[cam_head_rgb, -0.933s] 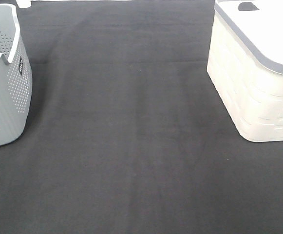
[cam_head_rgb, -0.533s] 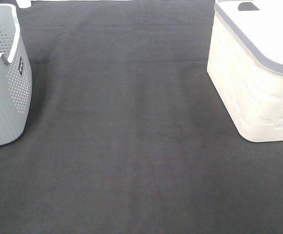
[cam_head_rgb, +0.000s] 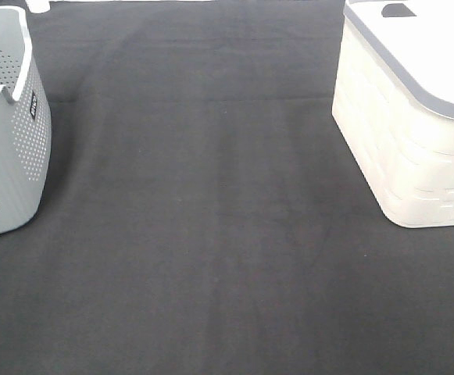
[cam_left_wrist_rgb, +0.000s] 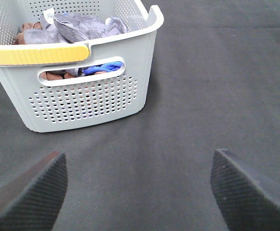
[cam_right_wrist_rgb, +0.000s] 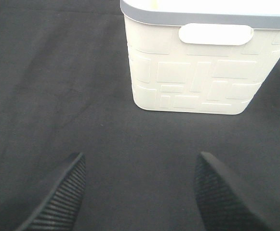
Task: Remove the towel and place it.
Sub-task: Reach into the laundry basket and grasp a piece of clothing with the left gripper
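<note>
Towel (cam_left_wrist_rgb: 89, 25), thin grey-lavender microfibre cloth, lies crumpled inside the grey perforated plastic basket with a yellow handle grip (cam_left_wrist_rgb: 86, 101), white tag up at one corner. It sits on top of brown and blue fabric, probably more cloths, though too little shows to be sure. The basket stands at the left edge of the black fabric table cover (cam_head_rgb: 211, 234). The cream plastic bin with embossed blocks and a grey rim (cam_head_rgb: 398, 148) stands at the far right, well apart from the basket.

Left gripper (cam_left_wrist_rgb: 139, 159) hangs over bare cover just near of the basket, ribbed black fingers (cam_left_wrist_rgb: 38, 192) spread wide, nothing between them. Right gripper (cam_right_wrist_rgb: 140, 159) hangs near of the bin, fingers likewise spread and holding nothing. Neither gripper shows in the high view.
</note>
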Controlling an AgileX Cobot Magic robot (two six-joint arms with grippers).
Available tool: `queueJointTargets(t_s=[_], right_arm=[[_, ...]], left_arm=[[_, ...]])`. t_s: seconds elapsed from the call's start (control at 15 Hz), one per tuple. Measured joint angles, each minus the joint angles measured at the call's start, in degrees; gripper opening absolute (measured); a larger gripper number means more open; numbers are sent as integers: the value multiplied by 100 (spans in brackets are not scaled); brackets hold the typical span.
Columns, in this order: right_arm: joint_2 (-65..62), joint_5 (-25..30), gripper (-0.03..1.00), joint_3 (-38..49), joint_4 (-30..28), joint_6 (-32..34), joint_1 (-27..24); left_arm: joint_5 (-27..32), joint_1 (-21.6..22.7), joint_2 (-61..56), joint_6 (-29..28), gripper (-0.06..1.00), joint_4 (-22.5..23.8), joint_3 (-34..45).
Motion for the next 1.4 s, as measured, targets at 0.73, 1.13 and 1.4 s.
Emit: queueJointTargets(t_s=[0.73, 1.13, 1.4], right_arm=[[0, 0, 65, 0, 0, 0, 0], [0, 0, 65, 0, 0, 0, 0], [0, 0, 65, 0, 0, 0, 0]], left_arm=[[0, 0, 0, -11, 76, 0, 0], [0, 0, 0, -258, 76, 229, 0], [0, 0, 0, -269, 76, 229, 0]])
